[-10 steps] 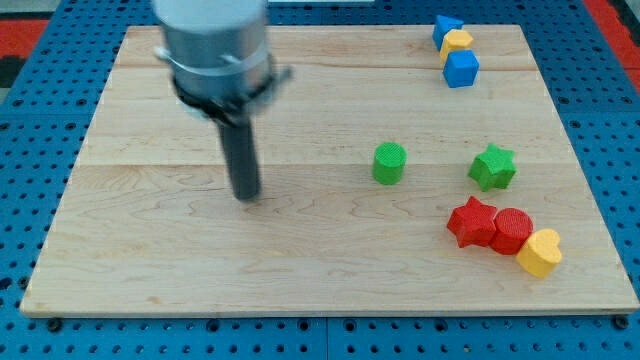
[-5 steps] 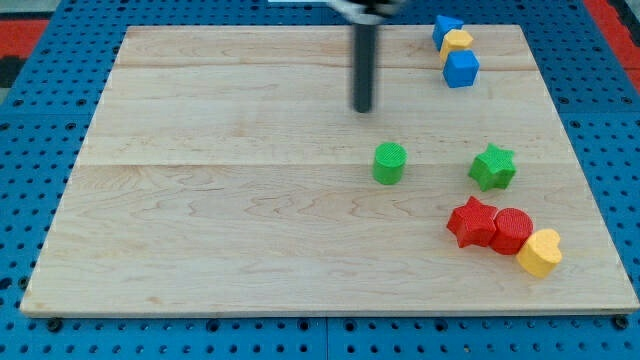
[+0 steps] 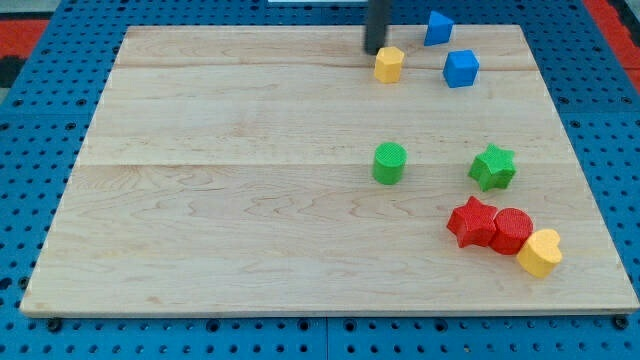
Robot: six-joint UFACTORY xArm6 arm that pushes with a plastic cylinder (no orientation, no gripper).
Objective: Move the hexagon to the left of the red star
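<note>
In the camera view, our rod comes down from the view's top edge and my tip (image 3: 376, 51) sits just at the upper left of the yellow hexagon (image 3: 389, 64), touching it or nearly so; we cannot tell which. We carry no jaws at all, only this straight dark rod, so nothing is clamped. The yellow hexagon lies near the top of the wooden board (image 3: 220, 200), right of centre, and it is squat with no clear long axis or pointing direction that we can make out. To its right stand a blue block (image 3: 437, 27) of unclear shape and a blue cube (image 3: 461, 68), each apart from it. Well below, toward the view's bottom right, the red star (image 3: 472, 221) touches a red cylinder (image 3: 512, 230), which touches a yellow heart (image 3: 541, 252). A green cylinder (image 3: 390, 163) and a green star (image 3: 493, 167) stand apart in the middle right. The board is pale planks, resting on a blue pegboard surface (image 3: 40, 150) with red at the top corners.
</note>
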